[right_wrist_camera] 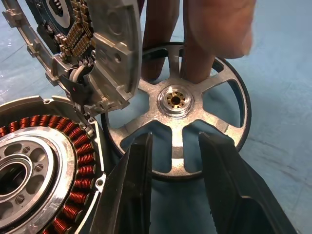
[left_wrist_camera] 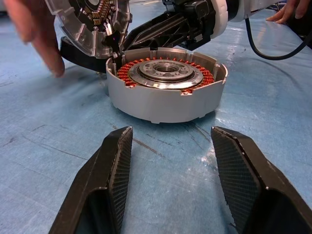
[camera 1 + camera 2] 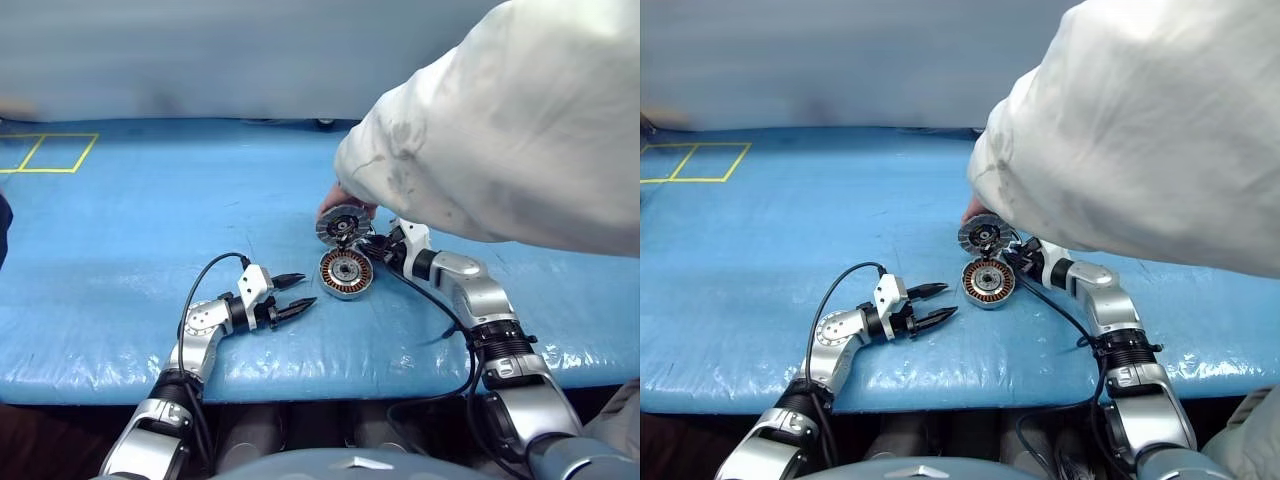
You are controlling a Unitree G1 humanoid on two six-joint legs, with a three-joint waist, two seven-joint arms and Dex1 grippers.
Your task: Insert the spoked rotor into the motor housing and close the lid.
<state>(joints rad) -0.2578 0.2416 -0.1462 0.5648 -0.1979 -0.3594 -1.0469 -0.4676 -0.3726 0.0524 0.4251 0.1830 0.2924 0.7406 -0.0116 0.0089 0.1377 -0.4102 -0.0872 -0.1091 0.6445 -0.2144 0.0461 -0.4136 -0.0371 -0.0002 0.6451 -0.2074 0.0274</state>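
Observation:
The motor housing (image 3: 346,272) lies flat on the blue table, its copper windings (image 2: 195,78) facing up. Its lid (image 3: 340,226) stands open at the far edge, the dark inner face (image 1: 73,29) showing. Behind the lid, a person's fingers (image 1: 195,44) hold the spoked rotor (image 1: 175,105) tilted up on the table. My right gripper (image 1: 175,144) is open, with its fingers either side of the rotor's nearest spoke and rim. My left gripper (image 2: 171,132) is open and empty, level with the table and a short way from the housing's near side.
A person's white sleeve (image 3: 500,130) reaches in from the far right to the rotor behind the lid. A black cable (image 3: 440,310) runs along my right arm. Yellow tape squares (image 3: 50,152) mark the table's far left. The table's front edge (image 3: 330,385) lies well behind both grippers.

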